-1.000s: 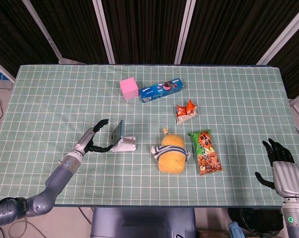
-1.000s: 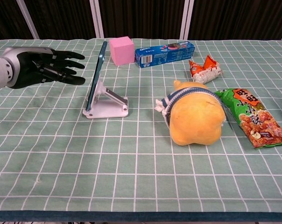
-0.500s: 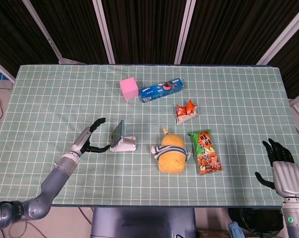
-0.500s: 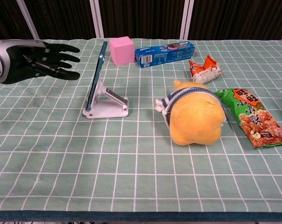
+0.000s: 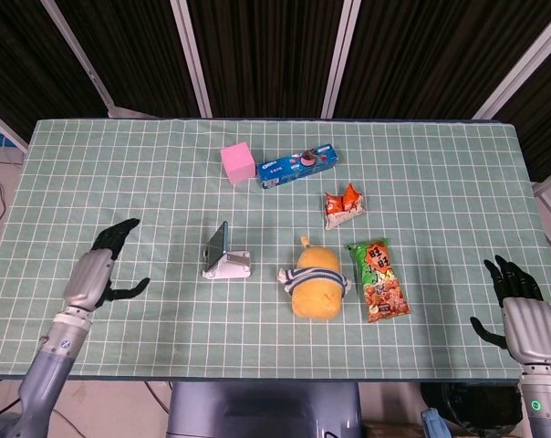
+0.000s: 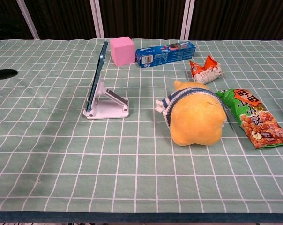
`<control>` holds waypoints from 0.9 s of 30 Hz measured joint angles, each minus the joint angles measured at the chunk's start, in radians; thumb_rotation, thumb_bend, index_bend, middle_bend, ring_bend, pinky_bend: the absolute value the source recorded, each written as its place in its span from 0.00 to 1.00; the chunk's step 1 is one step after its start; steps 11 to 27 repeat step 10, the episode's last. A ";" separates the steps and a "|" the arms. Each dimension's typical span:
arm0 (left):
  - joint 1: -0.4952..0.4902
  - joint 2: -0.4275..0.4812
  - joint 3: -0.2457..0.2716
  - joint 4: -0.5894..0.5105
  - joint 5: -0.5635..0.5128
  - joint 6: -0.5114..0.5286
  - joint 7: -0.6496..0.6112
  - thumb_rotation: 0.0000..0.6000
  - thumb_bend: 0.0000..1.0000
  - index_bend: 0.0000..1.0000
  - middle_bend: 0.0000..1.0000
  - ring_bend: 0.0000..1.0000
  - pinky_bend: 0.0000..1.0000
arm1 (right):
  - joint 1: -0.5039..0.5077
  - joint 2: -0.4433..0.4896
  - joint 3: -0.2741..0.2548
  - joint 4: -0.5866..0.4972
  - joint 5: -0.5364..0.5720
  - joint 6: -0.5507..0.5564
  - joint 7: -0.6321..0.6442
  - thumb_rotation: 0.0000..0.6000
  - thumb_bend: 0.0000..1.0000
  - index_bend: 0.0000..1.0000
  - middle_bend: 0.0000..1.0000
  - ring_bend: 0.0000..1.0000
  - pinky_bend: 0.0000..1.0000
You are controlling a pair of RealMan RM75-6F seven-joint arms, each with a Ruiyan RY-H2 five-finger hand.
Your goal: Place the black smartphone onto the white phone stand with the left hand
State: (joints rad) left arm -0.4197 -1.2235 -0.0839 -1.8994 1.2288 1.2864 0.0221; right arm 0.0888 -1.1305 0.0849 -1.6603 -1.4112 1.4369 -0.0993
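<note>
The black smartphone [image 6: 97,75] stands steeply upright on the white phone stand [image 6: 107,104], screen facing left; both the left hand [image 5: 98,271] and the right hand [image 5: 520,310] are empty, fingers spread.

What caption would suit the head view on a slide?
Black smartphone leaning on the white phone stand, left hand open and apart from it.

Pink cube [image 6: 122,50], green-checked tablecloth [image 6: 132,178], seemingly striped yellow plush [image 6: 196,117].
</note>
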 measured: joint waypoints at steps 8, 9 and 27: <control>0.168 0.006 0.108 0.131 0.180 0.231 0.122 1.00 0.13 0.00 0.00 0.00 0.00 | -0.002 0.000 -0.001 -0.001 -0.002 0.004 -0.002 1.00 0.34 0.00 0.00 0.00 0.12; 0.184 0.007 0.116 0.147 0.183 0.244 0.136 1.00 0.13 0.00 0.00 0.00 0.00 | -0.003 0.000 -0.001 -0.001 -0.003 0.006 -0.001 1.00 0.34 0.00 0.00 0.00 0.12; 0.201 0.007 0.123 0.160 0.183 0.253 0.152 1.00 0.13 0.00 0.00 0.00 0.00 | -0.004 0.000 -0.001 -0.001 -0.003 0.007 -0.001 1.00 0.34 0.00 0.00 0.00 0.12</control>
